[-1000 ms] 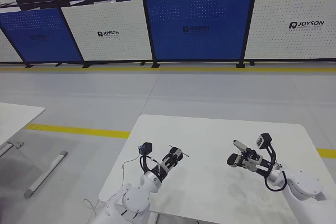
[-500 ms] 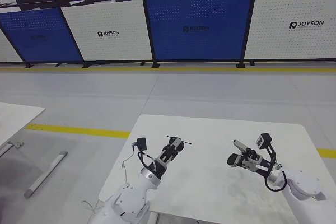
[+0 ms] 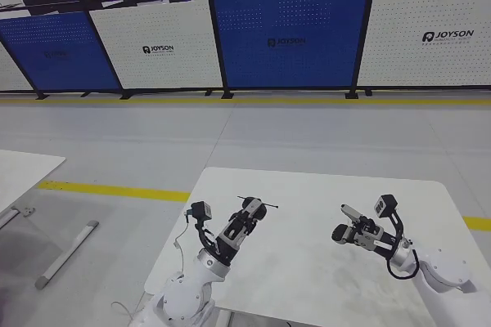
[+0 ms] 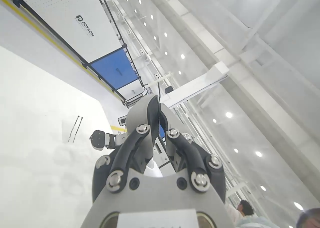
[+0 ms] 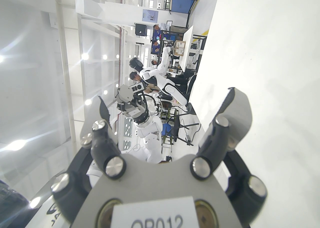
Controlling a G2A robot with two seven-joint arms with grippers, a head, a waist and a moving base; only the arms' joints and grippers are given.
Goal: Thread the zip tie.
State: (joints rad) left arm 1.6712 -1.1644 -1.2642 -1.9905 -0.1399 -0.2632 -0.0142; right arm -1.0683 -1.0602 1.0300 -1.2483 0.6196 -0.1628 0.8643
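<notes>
Now the left pincer [image 3: 258,209], clamped on the zip tie [image 3: 270,204] left of centre, is rising over the counter [image 3: 327,274]; the right pincer [image 3: 340,223] is waiting open, so threading seems near.

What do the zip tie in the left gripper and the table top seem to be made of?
Zip tie, pinched in the left gripper: likely black plastic, matt; it is a thin dark strip. Table: smooth white top, matt, perhaps laminate or painted board; the look leaves it open.

Zip tie [image 3: 268,203] in left hand [image 3: 258,207]
</notes>
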